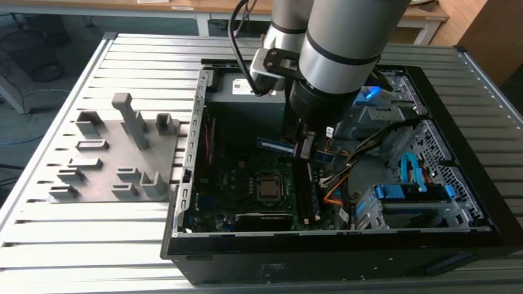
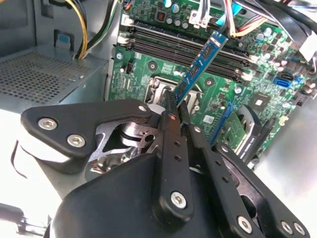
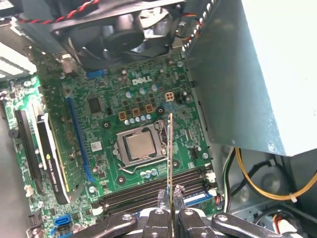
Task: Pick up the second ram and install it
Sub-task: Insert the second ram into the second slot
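Found in mid-air: the second ram (image 2: 200,64), a thin, long, narrow circuit-board stick with a blue label face. Clenched near its middle between the tips of the black, bar-linked metal gripper (image 2: 176,106), with both ends of the stick jutting free and tilted. Seen edge-on in the first wrist view, as a thin line over the green motherboard (image 3: 99,124). Lies crosswise to the long black memory slots (image 3: 148,191), not seated in any of them; cannot tell whether its far end touches the board. Just beside its line, a square silver processor (image 3: 139,146) in a metal frame. Farther out, a round black fan (image 3: 119,29) and a grey sheet-metal power supply box (image 3: 247,64). In the exterior view, hangs mid-case under the thick grey arm (image 1: 343,55), within the walls of the black open computer case (image 1: 327,245). Blue drive brackets (image 1: 408,191) inside the case toward the exterior view's right; a grey plate of plastic holder blocks (image 1: 114,159) outside it at the exterior view's left, on the ribbed aluminium table (image 1: 82,239).
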Available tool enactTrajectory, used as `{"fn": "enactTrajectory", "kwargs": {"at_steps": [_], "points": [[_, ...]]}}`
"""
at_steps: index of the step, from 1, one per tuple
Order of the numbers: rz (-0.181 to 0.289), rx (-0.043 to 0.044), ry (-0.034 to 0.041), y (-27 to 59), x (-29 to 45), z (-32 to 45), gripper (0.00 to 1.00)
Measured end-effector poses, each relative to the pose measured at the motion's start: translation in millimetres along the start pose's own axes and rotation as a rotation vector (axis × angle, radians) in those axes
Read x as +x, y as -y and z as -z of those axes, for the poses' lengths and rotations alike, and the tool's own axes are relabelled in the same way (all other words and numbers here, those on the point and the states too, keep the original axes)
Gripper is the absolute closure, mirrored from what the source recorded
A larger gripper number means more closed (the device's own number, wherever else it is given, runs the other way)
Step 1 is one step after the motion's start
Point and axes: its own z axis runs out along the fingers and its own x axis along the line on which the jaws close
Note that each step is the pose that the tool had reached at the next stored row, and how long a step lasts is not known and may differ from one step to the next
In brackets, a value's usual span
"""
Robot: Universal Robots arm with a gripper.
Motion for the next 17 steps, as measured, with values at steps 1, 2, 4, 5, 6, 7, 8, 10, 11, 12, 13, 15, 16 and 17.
{"fn": "enactTrajectory", "kwargs": {"at_steps": [1,2,4,5,6,7,8,10,11,12,13,15,16,17], "points": [[-0.010,0.0009,0.0006,0.0,0.1,0.0,0.86],[-0.020,0.0018,0.0012,0.0,0.1,0.0,0.86],[-0.038,0.0035,0.0022,0.1,0.2,-0.1,0.86],[-0.046,0.0043,0.0028,0.1,0.2,-0.2,0.86],[-0.055,0.0052,0.0034,0.1,0.3,-0.2,0.86],[-0.063,0.0060,0.0039,0.1,0.4,-0.3,0.86],[-0.072,0.0068,0.0044,0.1,0.4,-0.3,0.86],[-0.089,0.0083,0.0054,0.2,0.5,-0.3,0.86],[-0.098,0.0091,0.0060,0.2,0.5,-0.4,0.86],[-0.106,0.0099,0.0064,0.2,0.5,-0.4,0.86],[-0.114,0.0106,0.0069,0.2,0.5,-0.5,0.86],[-0.130,0.0122,0.0080,0.2,0.6,-0.6,0.86],[-0.138,0.0129,0.0084,0.2,0.6,-0.7,0.86],[-0.145,0.0136,0.0089,0.2,0.6,-0.7,0.86]]}}
